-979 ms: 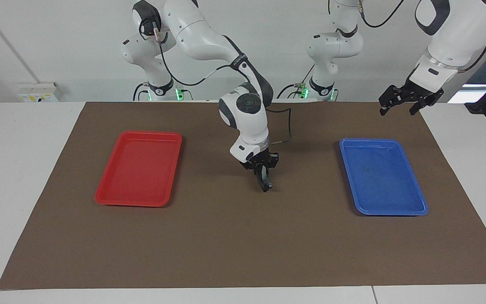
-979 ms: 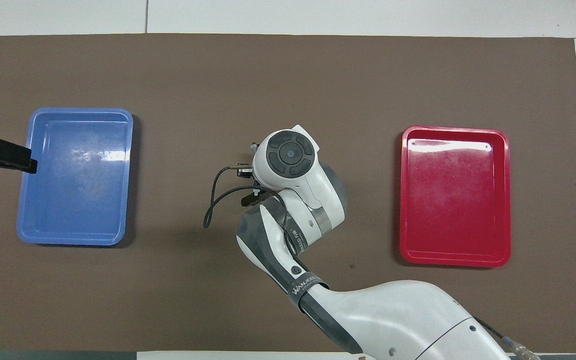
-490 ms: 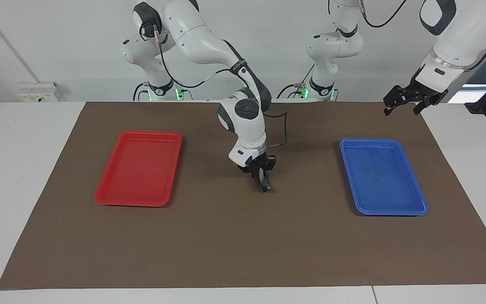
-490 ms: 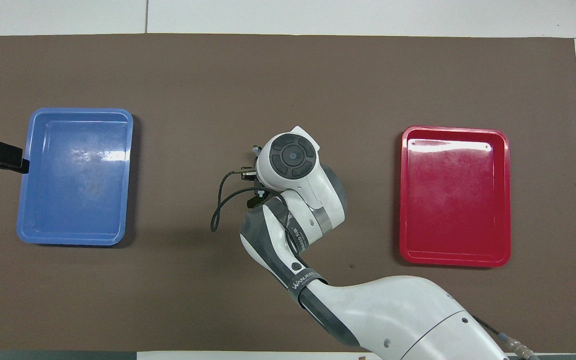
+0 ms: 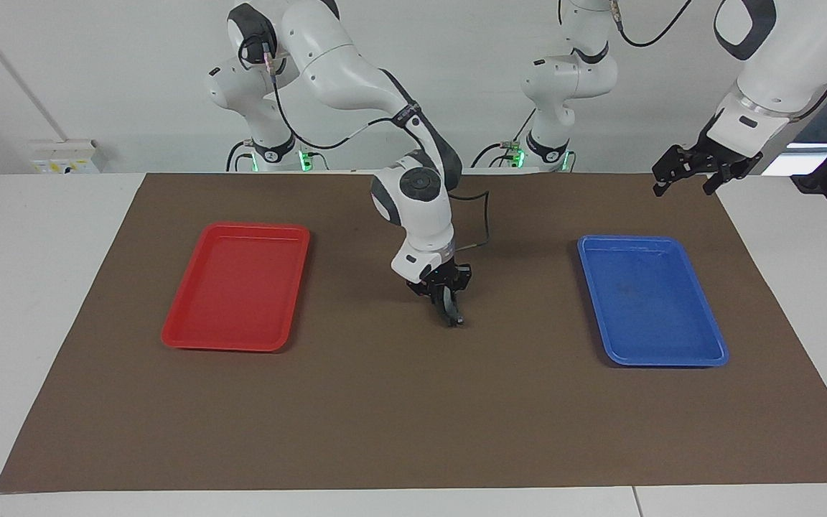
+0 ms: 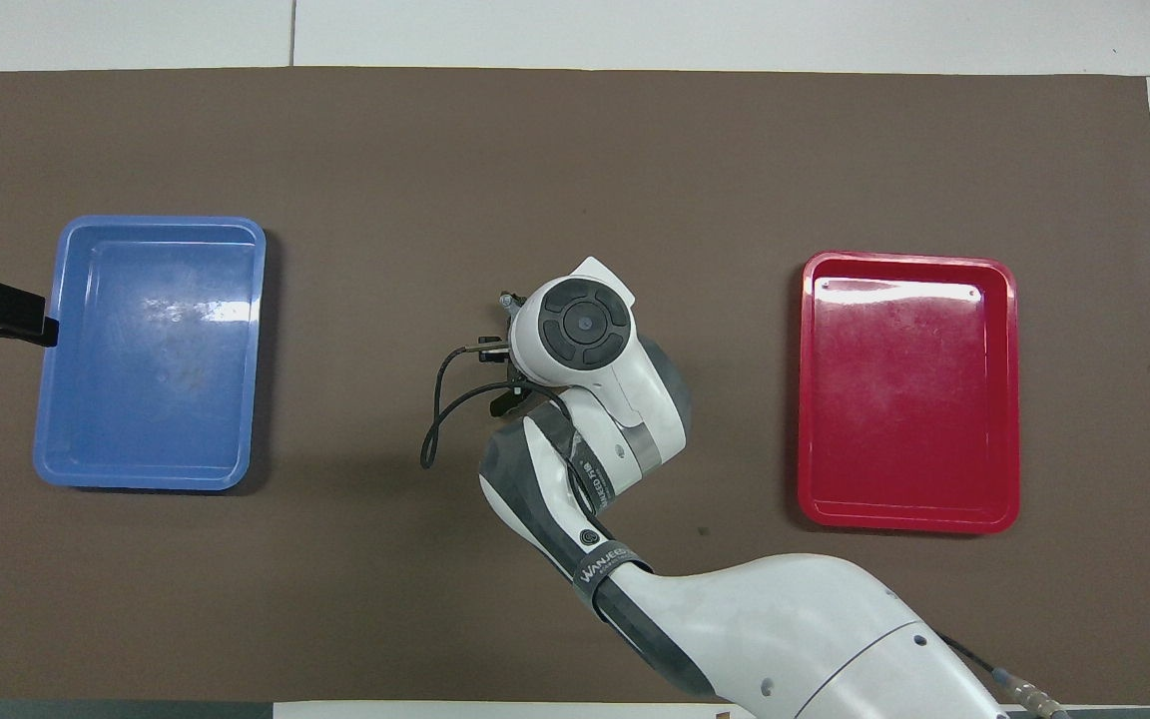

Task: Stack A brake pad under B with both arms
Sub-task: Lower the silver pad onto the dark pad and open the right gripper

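Note:
My right gripper (image 5: 446,300) points down over the middle of the brown mat (image 5: 399,416), shut on a thin, dark, curved pad with a pale edge (image 5: 451,314); by its shape it looks like B. The pad hangs on edge, with its lower tip at or just above the mat. In the overhead view the right arm's wrist (image 6: 583,325) covers most of the gripper and pad. The A brake pad is not in view. My left gripper (image 5: 683,187) is open and empty, raised near the mat's corner at the left arm's end; one of its fingers (image 6: 1,310) shows beside the blue tray.
An empty blue tray (image 5: 708,355) lies toward the left arm's end and an empty red tray (image 5: 176,337) toward the right arm's end. A black cable (image 6: 432,419) loops off the right wrist.
The left arm has drawn back a little toward its end of the table. The right wrist has shifted slightly, still holding the pad low over the mat's middle.

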Available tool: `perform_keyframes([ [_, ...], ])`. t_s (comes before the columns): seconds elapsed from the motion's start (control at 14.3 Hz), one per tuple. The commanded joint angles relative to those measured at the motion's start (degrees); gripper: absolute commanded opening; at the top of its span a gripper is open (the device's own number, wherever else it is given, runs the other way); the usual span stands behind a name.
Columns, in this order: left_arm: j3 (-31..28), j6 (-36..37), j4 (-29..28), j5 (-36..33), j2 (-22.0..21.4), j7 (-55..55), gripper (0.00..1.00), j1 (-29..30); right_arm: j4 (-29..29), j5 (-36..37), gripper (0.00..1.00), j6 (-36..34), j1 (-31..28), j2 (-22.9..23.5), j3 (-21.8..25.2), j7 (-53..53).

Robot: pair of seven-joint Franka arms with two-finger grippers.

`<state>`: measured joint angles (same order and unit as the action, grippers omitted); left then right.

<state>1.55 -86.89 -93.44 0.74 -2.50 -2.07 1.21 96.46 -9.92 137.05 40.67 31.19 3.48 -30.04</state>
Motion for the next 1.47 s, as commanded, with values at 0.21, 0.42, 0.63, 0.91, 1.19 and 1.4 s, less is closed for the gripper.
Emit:
perform_keyframes([
  [0.21, 0.3, 0.9, -0.2, 0.3, -0.3, -0.4, 1.0, 0.6, 2.8, -1.3, 0.12, 2.7, -0.3, -1.0, -0.5, 1.5],
  [0.42, 0.3, 0.9, -0.2, 0.3, -0.3, -0.4, 1.0, 0.6, 2.2, -1.2, 1.0, 2.3, -0.1, -1.0, -0.5, 0.9],
  [0.63, 0.3, 0.9, -0.2, 0.3, -0.3, -0.4, 1.0, 0.6, -0.7, -1.2, 1.0, 0.2, 0.6, -1.3, -0.5, 0.6],
  [0.91, 0.3, 0.9, -0.2, 0.3, -0.3, -0.4, 1.0, 0.6, -0.9, 0.6, 1.0, -8.0, -3.3, -9.3, 0.5, 0.5],
  [1.19, 0.3, 0.8, -0.2, 0.3, -0.3, -0.4, 1.0, 0.6, -0.8, 3.9, 1.0, -19.9, -13.6, -17.8, 0.3, 1.7],
  [1.4, 0.3, 0.8, -0.2, 0.3, -0.3, -0.4, 1.0, 0.6, -0.7, 7.0, 1.0, -31.1, -20.9, -22.9, 0.3, 8.9],
])
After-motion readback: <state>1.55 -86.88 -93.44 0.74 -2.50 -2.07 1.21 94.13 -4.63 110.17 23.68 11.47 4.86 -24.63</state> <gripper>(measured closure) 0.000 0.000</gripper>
